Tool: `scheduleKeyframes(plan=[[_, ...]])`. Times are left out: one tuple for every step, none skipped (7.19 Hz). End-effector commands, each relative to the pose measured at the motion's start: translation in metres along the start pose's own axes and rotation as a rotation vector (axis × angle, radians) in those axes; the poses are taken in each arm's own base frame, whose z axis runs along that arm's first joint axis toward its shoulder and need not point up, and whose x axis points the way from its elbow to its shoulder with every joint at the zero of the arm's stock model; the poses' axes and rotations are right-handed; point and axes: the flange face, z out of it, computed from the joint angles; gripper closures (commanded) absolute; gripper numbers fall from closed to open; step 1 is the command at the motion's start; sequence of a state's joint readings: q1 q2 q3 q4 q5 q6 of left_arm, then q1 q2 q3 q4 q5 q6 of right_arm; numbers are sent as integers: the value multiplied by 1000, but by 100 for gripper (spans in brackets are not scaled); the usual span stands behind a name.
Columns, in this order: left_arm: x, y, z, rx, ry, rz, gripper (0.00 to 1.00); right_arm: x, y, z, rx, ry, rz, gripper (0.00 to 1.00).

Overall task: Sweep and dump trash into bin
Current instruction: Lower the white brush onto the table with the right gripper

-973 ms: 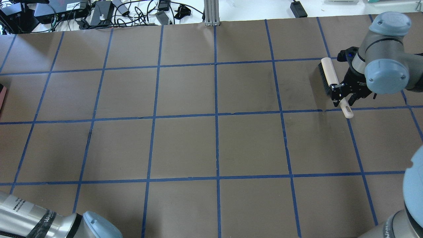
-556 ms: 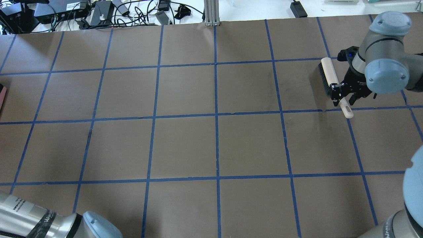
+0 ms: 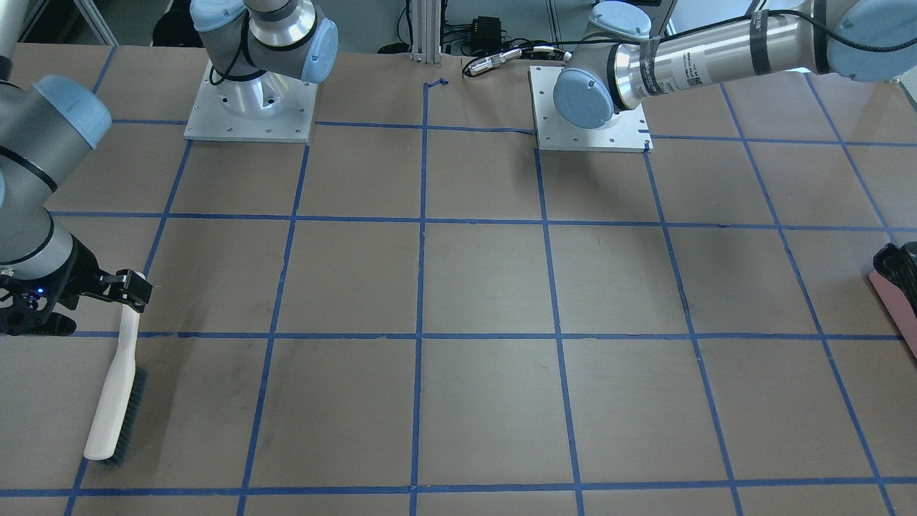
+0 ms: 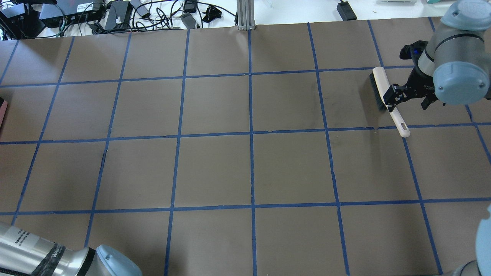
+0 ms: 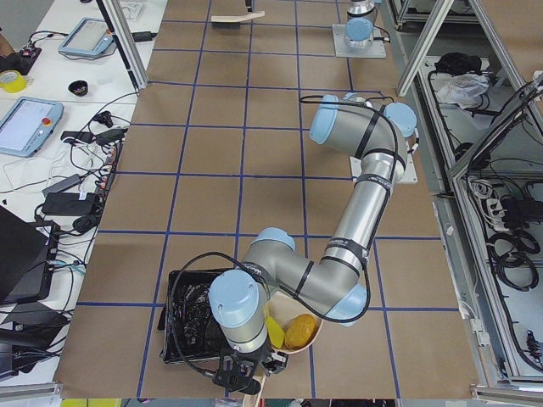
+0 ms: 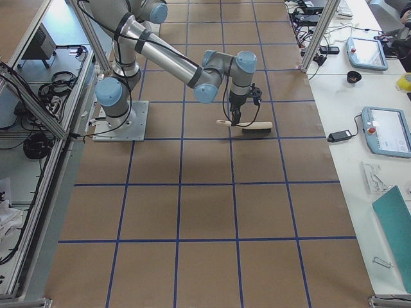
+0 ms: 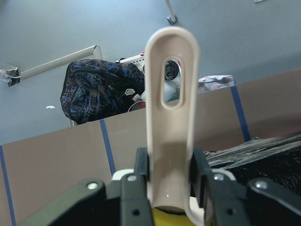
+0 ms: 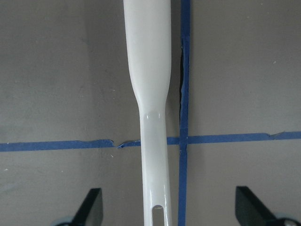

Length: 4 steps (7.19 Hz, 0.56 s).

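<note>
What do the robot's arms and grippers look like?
The right arm and left arm are silver tubes with round light-blue joint caps. The left one wears black bands, small print and a black cable. The right gripper and left gripper are black.

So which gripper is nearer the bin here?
Left. The left gripper holds the dustpan right beside the bin; the right gripper is over the brush, at the opposite end of the table.
</note>
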<state>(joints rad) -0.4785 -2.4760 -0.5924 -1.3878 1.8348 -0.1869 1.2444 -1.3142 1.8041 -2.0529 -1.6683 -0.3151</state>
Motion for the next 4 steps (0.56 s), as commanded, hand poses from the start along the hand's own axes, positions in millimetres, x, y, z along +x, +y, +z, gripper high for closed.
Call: scheduleKeyframes(plan=[[2, -2, -5, 13, 17, -15, 100, -2, 9, -21, 7, 0, -1, 0], [9, 0, 3, 5, 26, -24, 100, -5, 13, -37, 33, 8, -3, 0], [16, 0, 12, -1, 60, -4, 100, -13, 15, -39, 25, -7, -17, 0], [17, -4, 13, 36, 68, 16, 100, -22, 23, -50, 30, -73, -20, 0]])
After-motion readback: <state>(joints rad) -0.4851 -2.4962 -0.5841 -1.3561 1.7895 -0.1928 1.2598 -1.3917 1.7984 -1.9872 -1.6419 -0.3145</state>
